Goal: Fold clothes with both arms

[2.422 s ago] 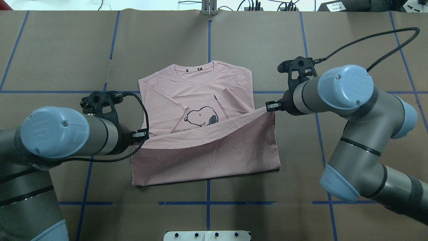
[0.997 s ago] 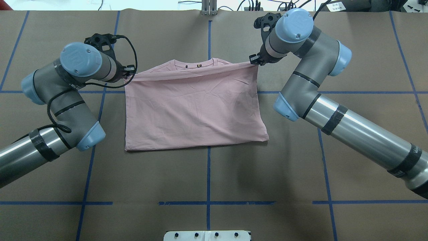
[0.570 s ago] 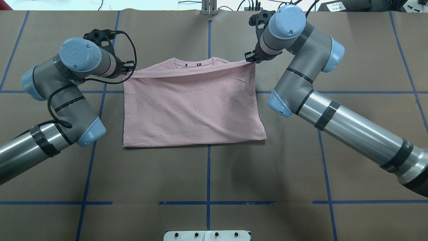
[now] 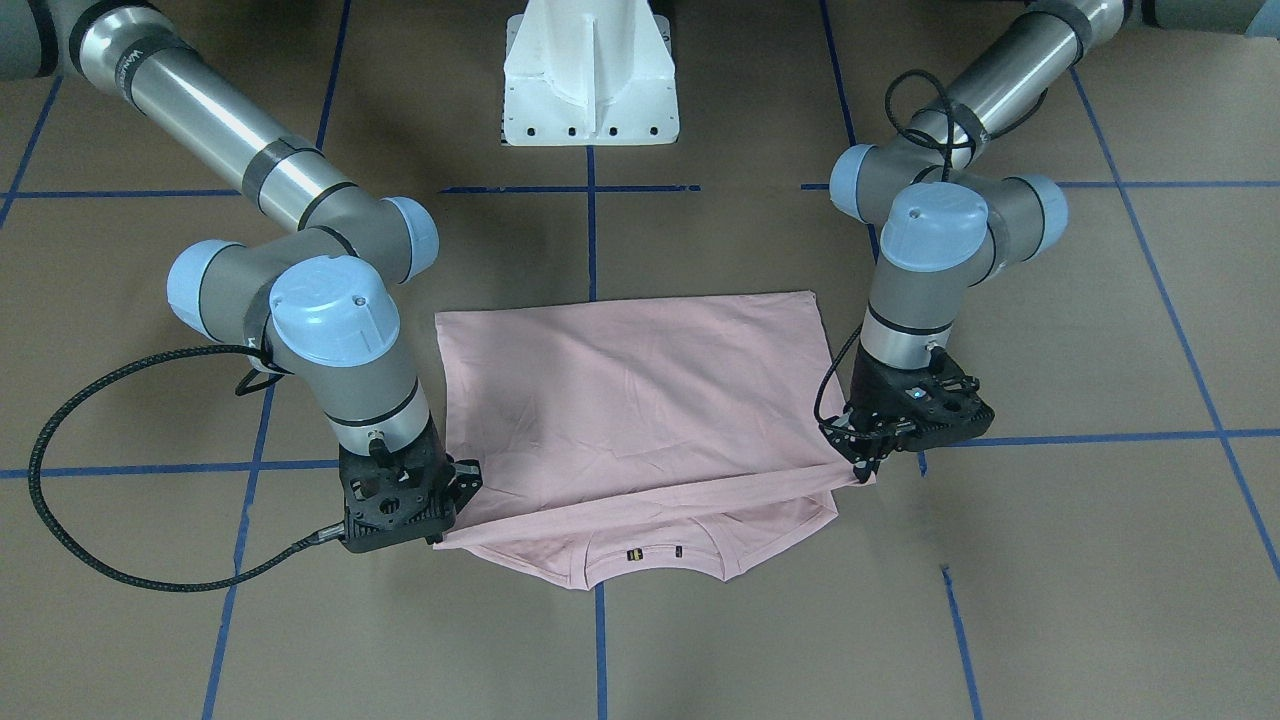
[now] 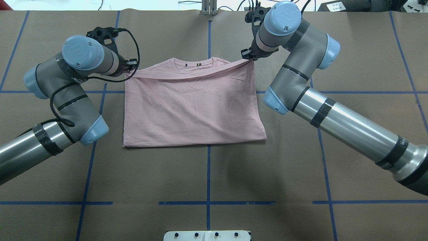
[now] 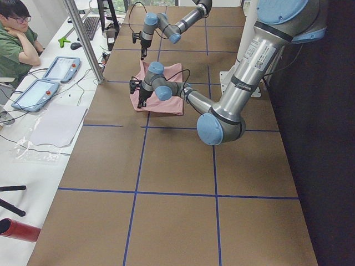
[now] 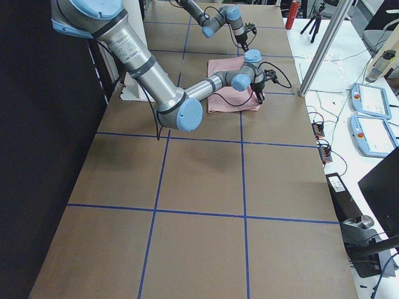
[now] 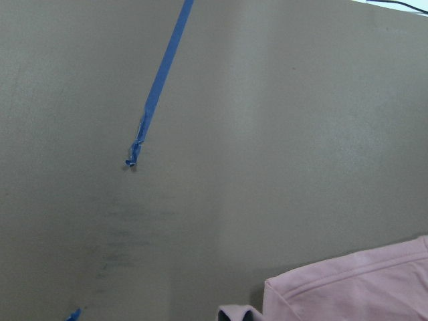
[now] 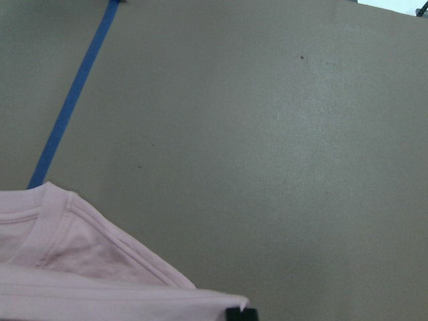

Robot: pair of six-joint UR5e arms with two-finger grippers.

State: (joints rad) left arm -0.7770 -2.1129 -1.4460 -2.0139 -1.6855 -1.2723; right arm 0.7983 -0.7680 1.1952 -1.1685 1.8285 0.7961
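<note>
**Both grippers pinching the shirt hem up near the collar**

So the pale pink fabric T-shirt [image 5: 190, 107] is sitting about mid-table on the brown paper-covered table [image 5: 301, 167], right across the centre blue tape line [image 5: 208, 174]. It's doubled over, so only the plain pink side shows on top. The fold is the edge nearest the robot, and the loose hem edge is on the far side, just short of the ribbed round collar [image 5: 193, 63], which pokes out beyond it.

The left gripper [image 5: 129, 68], black and two-fingered, is clamped on the hem corner on its side, and the right gripper [image 5: 249, 57] is clamped on the other corner. The hem runs between them as a shallow sagging line. From the front camera it looks a bit lifted off the layer underneath, more so on the left gripper's side.

The right wrist camera shows a black fingertip [image 9: 241, 313] with pink cloth against it at the bottom of the view.

Both silver-grey tubular arms with light blue joint caps, the left arm [image 5: 70, 97] and the right arm [image 5: 301, 90], reach in from either side of the shirt. The white metal pedestal [image 4: 590, 70] sits between them at the robot's edge.
</note>
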